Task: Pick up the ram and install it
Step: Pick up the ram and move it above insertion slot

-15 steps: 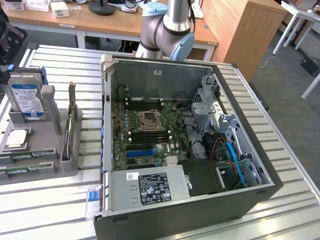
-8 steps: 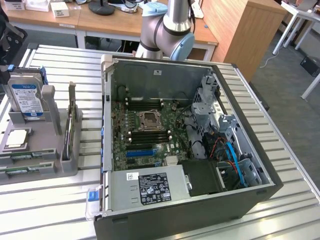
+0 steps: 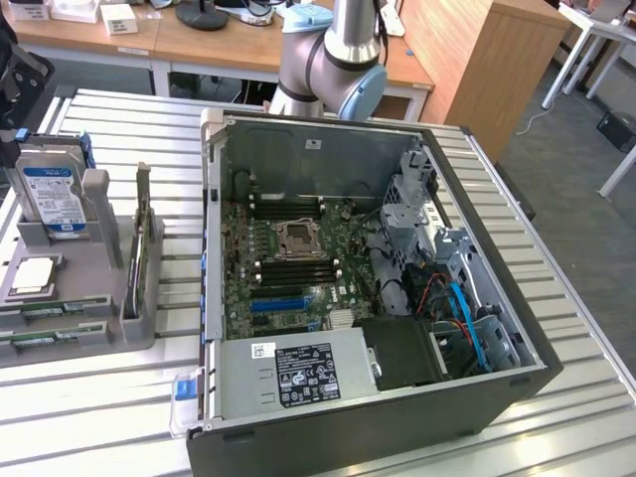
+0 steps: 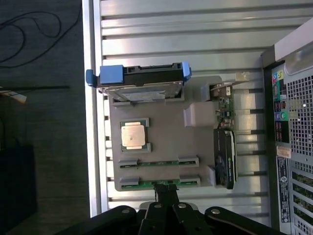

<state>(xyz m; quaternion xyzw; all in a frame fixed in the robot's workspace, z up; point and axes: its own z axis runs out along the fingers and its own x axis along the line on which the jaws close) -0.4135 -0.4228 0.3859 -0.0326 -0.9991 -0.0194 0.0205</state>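
Heads up, your jaws are sitting closed tight right now and they're not gripping anything. They're hanging above the grey tray (image 4: 166,142), which is resting on the slatted surface (image 3: 99,417) just beside the open computer case (image 3: 397,397), on the exterior view's left of it.

The ram (image 4: 145,182) is standing on its long edge in the tray's outermost row of clips, along the edge furthest from the hard drive (image 4: 139,81). A second stick (image 4: 159,163) is standing parallel to it one row in, and the processor chip (image 4: 133,135) is sitting between that one and the drive.

The bit that matters: the ram is standing pretty much straight under the jaw tips, and they're lining up with roughly the middle of its length. Its long axis is running along that outer tray edge. Going by how the linkages are splaying out, I'm guessing the jaws are opening along the stick's length rather than across its thin side, but I'm not swearing to that. How far above the stick they're hanging, I can't tell
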